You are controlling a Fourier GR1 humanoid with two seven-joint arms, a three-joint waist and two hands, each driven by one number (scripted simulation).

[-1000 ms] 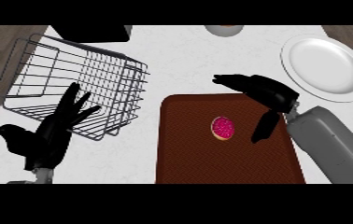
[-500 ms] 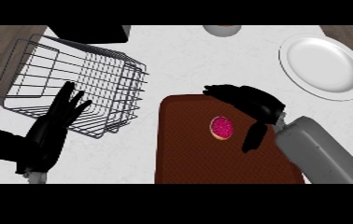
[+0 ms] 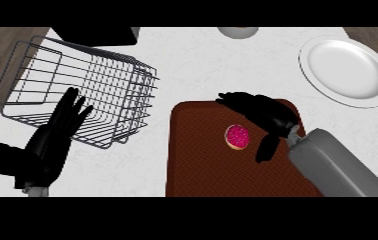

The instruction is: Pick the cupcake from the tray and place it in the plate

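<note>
The left robot hand [image 3: 50,146] rests at the far left of the white table [image 3: 199,69], well away from the brown rectangular tray [image 3: 214,174], its black fingers straight and released, pointing up over the lower edge of the grey wire basket [image 3: 81,91]. The basket sits tilted on the table to the left of the tray, just beside the tray's upper left corner. A dark box-like thing [image 3: 96,34] lies beyond the basket at the view's top.

The small cupcake with pink frosting [image 3: 237,136] stands on the tray, in its upper middle part. The right robot hand [image 3: 266,114] hangs over the tray's upper right part, just right of the cupcake, fingers partly spread above it and the thumb pointing down beside it; it grasps nothing.

A pale round thing [image 3: 238,31] shows beyond the tray. The white round plate [image 3: 345,71] lies up and right of the tray, apart from it.
</note>
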